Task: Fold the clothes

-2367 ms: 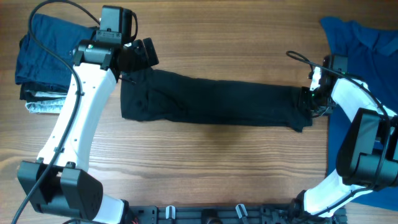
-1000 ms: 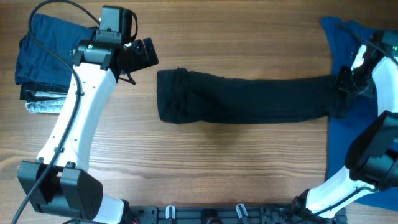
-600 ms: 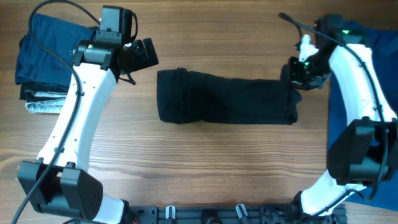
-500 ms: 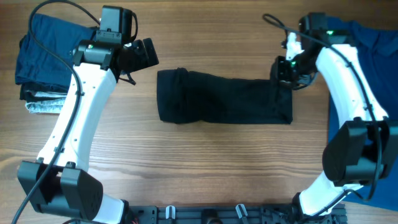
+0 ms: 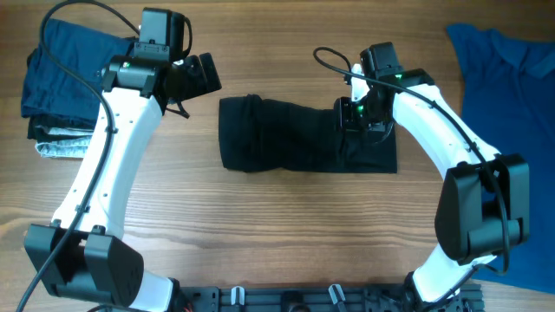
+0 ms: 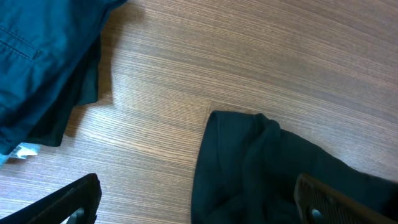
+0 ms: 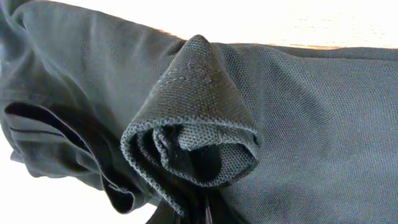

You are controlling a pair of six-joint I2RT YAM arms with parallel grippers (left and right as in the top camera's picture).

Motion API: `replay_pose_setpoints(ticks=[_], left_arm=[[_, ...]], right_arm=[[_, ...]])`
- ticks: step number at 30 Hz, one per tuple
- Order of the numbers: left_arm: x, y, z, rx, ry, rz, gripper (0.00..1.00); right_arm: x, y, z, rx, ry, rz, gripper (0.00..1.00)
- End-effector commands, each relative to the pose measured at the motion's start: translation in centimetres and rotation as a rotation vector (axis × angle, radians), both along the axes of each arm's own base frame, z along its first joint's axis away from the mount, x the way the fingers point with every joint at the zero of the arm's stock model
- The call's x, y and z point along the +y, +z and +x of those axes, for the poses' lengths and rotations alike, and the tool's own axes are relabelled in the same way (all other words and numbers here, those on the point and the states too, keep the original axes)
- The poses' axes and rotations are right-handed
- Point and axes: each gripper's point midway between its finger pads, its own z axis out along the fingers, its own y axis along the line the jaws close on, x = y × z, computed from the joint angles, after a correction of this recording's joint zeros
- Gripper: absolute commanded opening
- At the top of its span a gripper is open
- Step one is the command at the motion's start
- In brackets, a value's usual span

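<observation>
**Work Surface and Lighting**

The table (image 5: 286,225) fills the overhead view edge to edge. Its top is light brown wood, grain running left to right with darker streaks. A black rail (image 5: 329,299) with pale clips lies along the near edge. Lighting is even; shadows on the wood are soft and short. In the right wrist view the tabletop is washed out to near white.

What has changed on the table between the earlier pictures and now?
The right gripper, shut on the black shirt, dragged it rightward, then carried its end leftward over the rest, folding it shorter. The left gripper stayed open in place; the pile and blue shirt did not move.
</observation>
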Motion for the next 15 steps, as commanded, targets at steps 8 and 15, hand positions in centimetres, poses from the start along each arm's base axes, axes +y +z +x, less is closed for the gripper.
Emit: replay_pose_setpoints(ticks=[8, 15], left_arm=[[0.4, -0.3, 0.0, 0.005, 0.015, 0.012, 1.0], [0.4, -0.3, 0.0, 0.005, 0.015, 0.012, 1.0]], right_arm=[[2.7, 0.5, -0.5, 0.001, 0.008, 0.048, 0.14], [3.9, 3.1, 0.9, -0.056, 0.049, 0.161, 0.63]])
